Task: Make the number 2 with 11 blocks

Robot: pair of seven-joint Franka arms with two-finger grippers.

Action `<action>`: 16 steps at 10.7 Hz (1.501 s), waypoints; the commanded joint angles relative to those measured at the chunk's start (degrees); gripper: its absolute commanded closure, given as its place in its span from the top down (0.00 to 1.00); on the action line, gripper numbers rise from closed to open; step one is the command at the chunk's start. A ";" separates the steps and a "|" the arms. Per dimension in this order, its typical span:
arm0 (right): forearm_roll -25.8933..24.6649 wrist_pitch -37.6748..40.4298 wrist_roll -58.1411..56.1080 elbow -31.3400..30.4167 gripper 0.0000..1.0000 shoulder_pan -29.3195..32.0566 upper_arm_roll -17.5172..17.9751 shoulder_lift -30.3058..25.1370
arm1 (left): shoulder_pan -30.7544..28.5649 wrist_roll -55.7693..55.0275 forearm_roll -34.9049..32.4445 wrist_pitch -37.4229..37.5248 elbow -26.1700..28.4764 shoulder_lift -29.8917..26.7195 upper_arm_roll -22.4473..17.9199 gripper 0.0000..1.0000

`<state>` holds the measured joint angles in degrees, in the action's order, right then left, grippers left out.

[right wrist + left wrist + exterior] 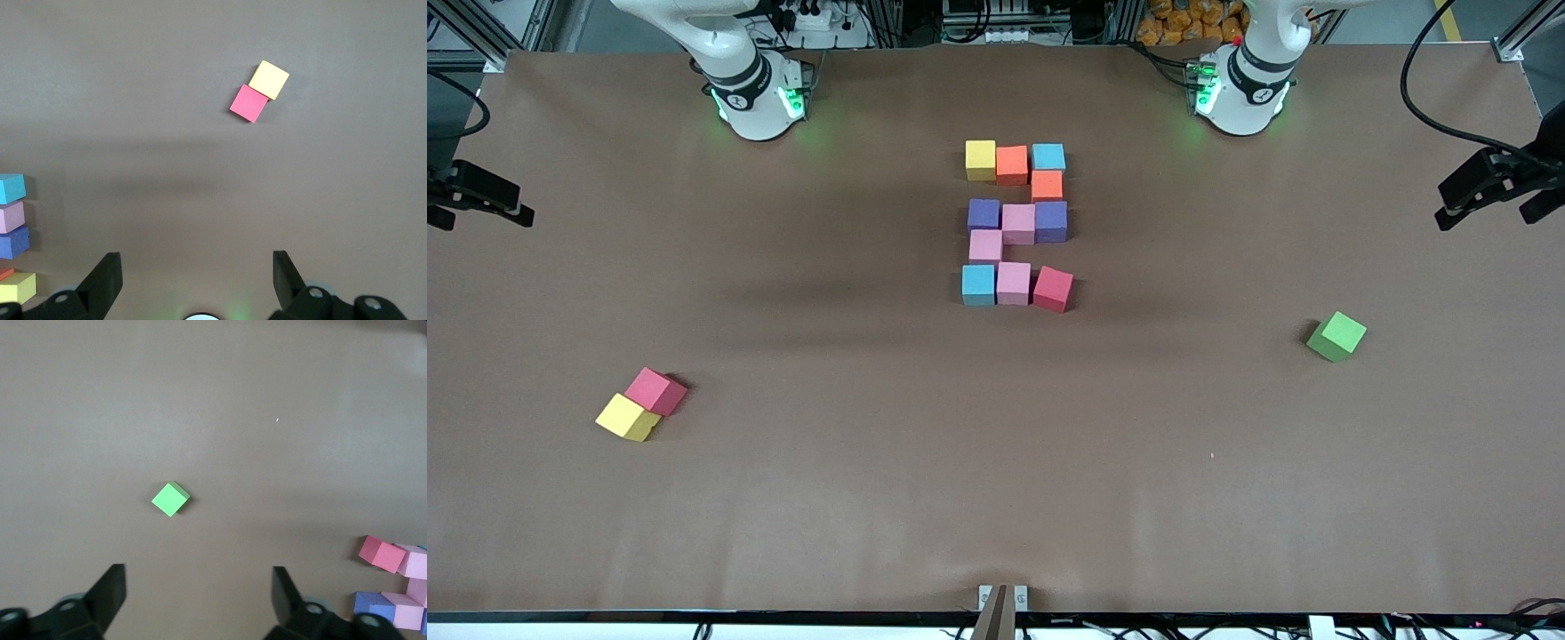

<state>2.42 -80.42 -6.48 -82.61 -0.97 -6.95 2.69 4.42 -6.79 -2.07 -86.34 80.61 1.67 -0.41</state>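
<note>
Eleven blocks lie as a number 2 (1016, 222) in the middle of the table. Farthest row: yellow (980, 160), orange (1012, 164), light blue (1048, 157). Under it sits one orange (1047, 185), then purple (983, 214), pink (1018, 223), purple (1051, 220), then one pink (985, 245). Nearest row: light blue (978, 284), pink (1013, 283) and a slightly turned red (1053, 289). My left gripper (198, 577) is open and empty over bare table. My right gripper (197, 260) is open and empty too. Both hands show in the front view.
A green cube (1336, 336) lies alone toward the left arm's end, also seen as the green cube (171, 499) in the left wrist view. A loose red cube (655, 391) and a yellow cube (628, 417) touch each other toward the right arm's end, nearer the front camera.
</note>
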 commanded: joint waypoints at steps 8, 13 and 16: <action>-0.14 0.00 0.32 -0.10 1.00 0.80 0.54 -0.41 | 5.51 7.56 3.83 -2.70 5.70 -2.81 -3.10 1.00; 0.21 -0.18 0.32 -0.10 1.00 0.80 0.54 -0.40 | 5.51 8.28 3.03 -2.34 4.82 -2.38 -3.45 1.00; 0.21 -0.18 0.32 -0.10 1.00 0.80 0.54 -0.40 | 4.99 8.19 1.98 -2.34 4.82 -2.55 -3.45 1.00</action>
<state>2.45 -80.52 -6.48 -82.61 -0.97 -6.98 2.69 9.16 0.95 0.42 -88.56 84.64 0.19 -3.21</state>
